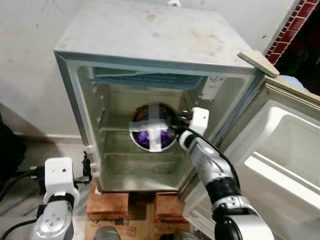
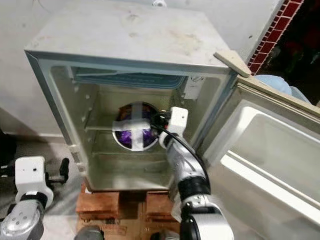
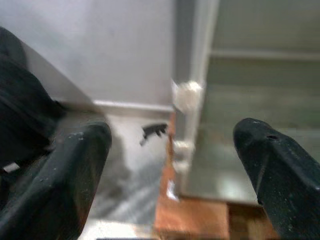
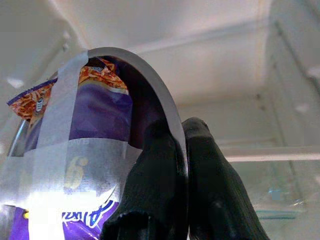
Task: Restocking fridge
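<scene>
A small grey fridge stands open on wooden blocks, its door swung to the right. Inside, at the level of the glass shelf, a round bowl holding purple snack packets is crossed with white tape. My right gripper reaches into the fridge and is shut on the bowl's rim, one finger inside and one outside. My left gripper hangs open, low outside the fridge's left front corner, with nothing between its fingers.
The fridge rests on reddish wooden blocks on a grey floor. A white wall runs behind and to the left. A red brick edge shows at the top right. Black cables lie on the floor at left.
</scene>
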{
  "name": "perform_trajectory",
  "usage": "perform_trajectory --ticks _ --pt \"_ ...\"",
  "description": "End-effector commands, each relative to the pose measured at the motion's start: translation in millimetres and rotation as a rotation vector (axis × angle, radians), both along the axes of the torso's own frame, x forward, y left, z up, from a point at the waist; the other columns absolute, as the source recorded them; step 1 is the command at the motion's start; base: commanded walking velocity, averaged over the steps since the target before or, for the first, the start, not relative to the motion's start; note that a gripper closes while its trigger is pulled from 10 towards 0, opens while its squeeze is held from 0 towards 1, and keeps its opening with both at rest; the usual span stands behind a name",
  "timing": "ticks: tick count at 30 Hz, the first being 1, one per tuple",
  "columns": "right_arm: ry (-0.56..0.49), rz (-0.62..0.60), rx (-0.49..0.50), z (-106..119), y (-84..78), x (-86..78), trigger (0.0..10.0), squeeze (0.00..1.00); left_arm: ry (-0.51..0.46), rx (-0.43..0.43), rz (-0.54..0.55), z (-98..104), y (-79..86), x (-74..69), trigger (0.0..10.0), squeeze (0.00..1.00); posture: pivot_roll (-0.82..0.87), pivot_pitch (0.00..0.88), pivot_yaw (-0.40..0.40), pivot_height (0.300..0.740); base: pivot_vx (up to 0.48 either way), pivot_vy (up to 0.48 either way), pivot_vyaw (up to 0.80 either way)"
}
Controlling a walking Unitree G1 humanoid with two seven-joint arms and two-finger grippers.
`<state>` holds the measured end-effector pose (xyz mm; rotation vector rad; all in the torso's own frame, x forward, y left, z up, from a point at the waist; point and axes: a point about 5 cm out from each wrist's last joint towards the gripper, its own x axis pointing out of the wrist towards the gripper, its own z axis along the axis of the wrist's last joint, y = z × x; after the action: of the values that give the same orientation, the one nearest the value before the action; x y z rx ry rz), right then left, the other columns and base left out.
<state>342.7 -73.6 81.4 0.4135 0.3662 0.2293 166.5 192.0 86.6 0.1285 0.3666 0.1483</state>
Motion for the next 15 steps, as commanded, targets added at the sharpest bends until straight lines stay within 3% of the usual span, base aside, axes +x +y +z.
perform_trajectory --ticks 1,8,10,15 --pt "0.013 -0.052 0.033 4.5 0.7 6.3 10.0 0.00 -0.006 0.000 -0.052 8.4 -9.0 -6.1 10.0 0.00 0.26 0.166 -0.157 0.740 0.000 0.000 0.00" --pt "0.060 -0.099 0.038 7.6 13.0 15.6 10.0 0.00 0.018 -0.008 -0.098 15.5 -20.6 -24.9 10.0 0.00 0.30 0.210 -0.169 0.740 0.000 0.000 0.00" --pt "0.104 -0.174 0.103 6.5 9.0 18.6 10.0 0.00 0.035 -0.020 -0.103 17.4 -24.0 -31.8 10.0 0.00 0.31 0.214 -0.169 0.740 0.000 0.000 0.00" --pt "0.139 -0.297 0.183 10.1 -1.9 25.5 10.0 0.00 0.046 -0.021 -0.124 19.4 -27.9 -33.8 10.0 0.00 0.31 0.216 -0.165 0.740 0.000 0.000 0.00"
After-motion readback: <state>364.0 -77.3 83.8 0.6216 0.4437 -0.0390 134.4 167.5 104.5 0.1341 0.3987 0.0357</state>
